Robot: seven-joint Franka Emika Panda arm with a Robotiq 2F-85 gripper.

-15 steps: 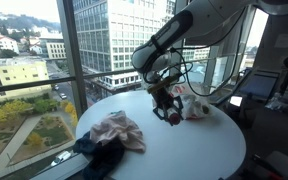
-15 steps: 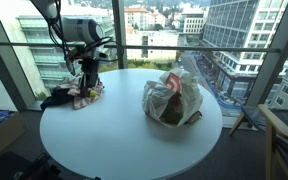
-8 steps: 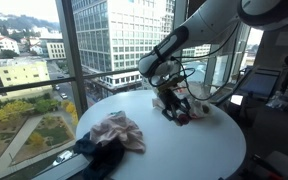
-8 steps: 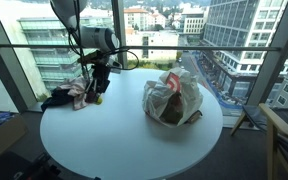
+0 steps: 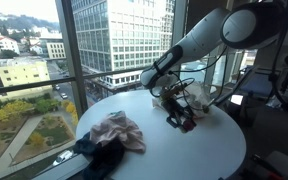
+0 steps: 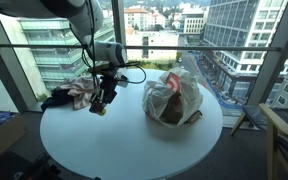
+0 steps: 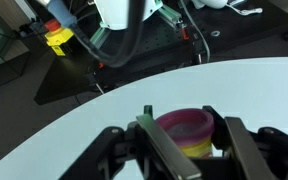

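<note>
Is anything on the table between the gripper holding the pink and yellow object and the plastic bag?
Nothing visible: only bare table lies between the gripper, with its pink and yellow object, and the plastic bag.

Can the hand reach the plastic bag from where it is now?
Probably yes: the hand hangs near the plastic bag with only bare table between. But it is shut on a pink and yellow object, so gripping the bag looks blocked.
</note>
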